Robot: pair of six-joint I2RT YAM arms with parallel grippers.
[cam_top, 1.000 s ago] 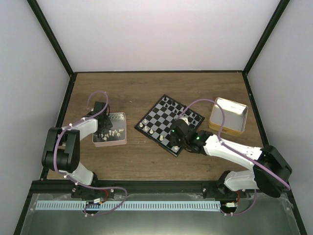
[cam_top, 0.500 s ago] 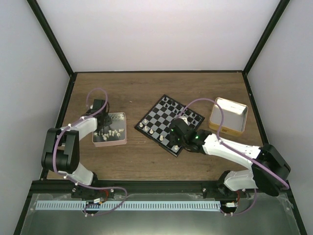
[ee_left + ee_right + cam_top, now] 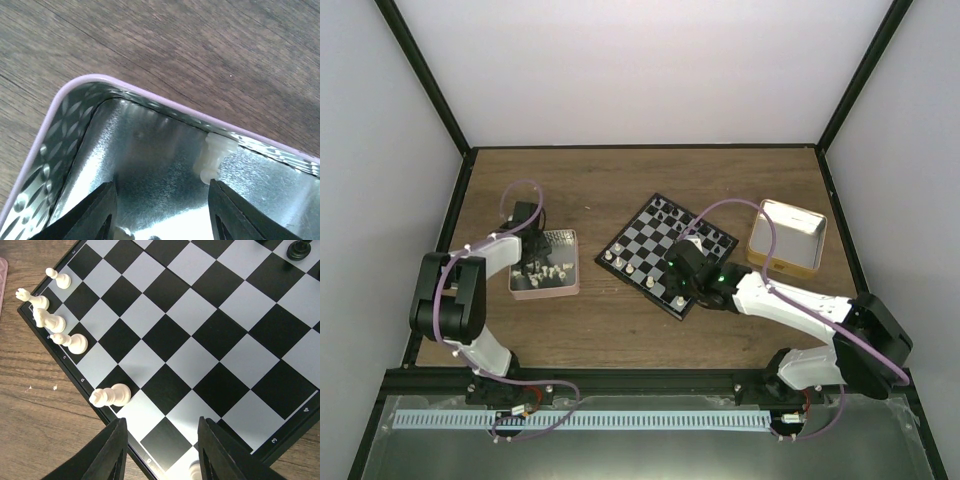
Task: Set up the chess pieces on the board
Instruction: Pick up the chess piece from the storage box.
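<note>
Wood table (image 3: 600,190) from above: board (image 3: 655,240) at centre, pink tray (image 3: 545,292) to its left; left wrist: left gripper (image 3: 162,210) part-open, empty, in tray beside a cream piece (image 3: 215,157); right wrist: right gripper (image 3: 162,440) part-open, empty, over board near cream pieces (image 3: 76,343).

Plain white walls (image 3: 640,70) and black frame posts (image 3: 428,75) enclose a brown wooden table (image 3: 590,180).

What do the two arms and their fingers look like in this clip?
Both arms have white link shells with black joint housings: left arm, right arm. A thin purple cable loops along each. The right wrist shows small green lights. The fingers are matte black and tapered in both wrist views.
</note>
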